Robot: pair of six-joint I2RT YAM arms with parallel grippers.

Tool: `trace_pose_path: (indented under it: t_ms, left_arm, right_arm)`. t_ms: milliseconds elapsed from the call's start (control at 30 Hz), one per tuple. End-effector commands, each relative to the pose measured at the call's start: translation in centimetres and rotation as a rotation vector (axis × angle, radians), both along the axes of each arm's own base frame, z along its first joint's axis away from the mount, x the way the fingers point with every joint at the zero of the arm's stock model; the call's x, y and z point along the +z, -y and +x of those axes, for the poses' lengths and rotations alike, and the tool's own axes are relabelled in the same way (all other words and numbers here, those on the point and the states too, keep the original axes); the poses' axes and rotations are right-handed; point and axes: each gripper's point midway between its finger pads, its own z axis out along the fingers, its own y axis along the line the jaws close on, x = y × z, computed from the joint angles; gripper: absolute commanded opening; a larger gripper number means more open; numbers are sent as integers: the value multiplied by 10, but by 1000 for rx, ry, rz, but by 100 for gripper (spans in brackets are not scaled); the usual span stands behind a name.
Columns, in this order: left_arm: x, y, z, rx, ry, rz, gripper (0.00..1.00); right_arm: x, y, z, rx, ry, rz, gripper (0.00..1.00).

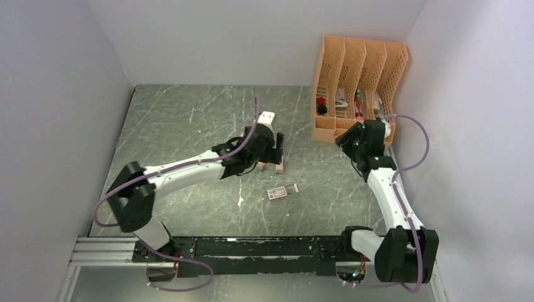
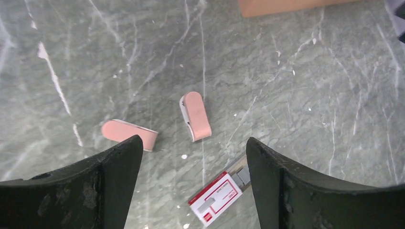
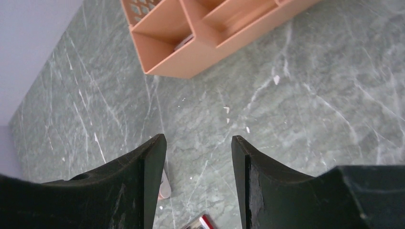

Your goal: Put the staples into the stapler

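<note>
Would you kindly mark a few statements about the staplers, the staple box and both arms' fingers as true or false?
1. Two salmon-pink mini staplers lie on the table. True.
2. The left fingers are clamped on a stapler. False: they stand open above the staplers with nothing between them.
3. The staple box lies on the table with its grey inner tray partly slid out. True.
4. The staple box sits inside the orange file organizer. False: it lies on the open table, apart from the organizer.
5. The right fingers hold nothing. True.
</note>
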Motion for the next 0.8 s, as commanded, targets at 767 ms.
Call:
trace_pose_path:
  t_ms: [767]
  left_arm:
    - [-99, 57, 0, 129, -2, 247, 68]
  right_arm:
    - [-18, 0, -11, 61, -10, 104, 58]
